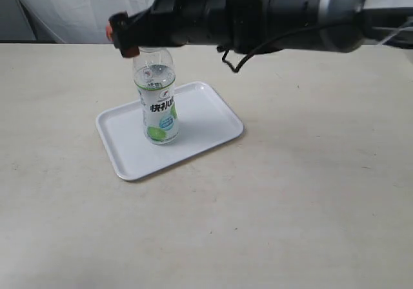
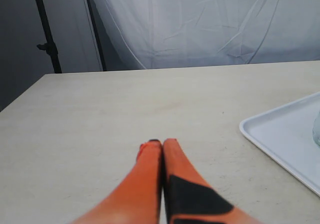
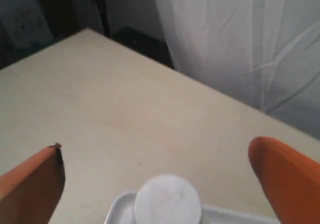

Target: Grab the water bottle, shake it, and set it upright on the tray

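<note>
The water bottle (image 1: 158,105) stands upright on the white tray (image 1: 206,118), its white, green and blue label facing the exterior view. My right gripper (image 1: 131,39) reaches across from the right and hangs just above the bottle's top. In the right wrist view this gripper (image 3: 155,151) is open, with its orange fingers wide apart on either side of the white cap (image 3: 167,200) and not touching it. My left gripper (image 2: 161,143) is shut over bare table, holding nothing. A corner of the tray (image 2: 280,134) lies off to its side.
The beige table (image 1: 310,192) carries only the tray and bottle. A white cloth backdrop (image 2: 210,24) hangs behind the table's far edge, beside a dark stand (image 2: 47,39).
</note>
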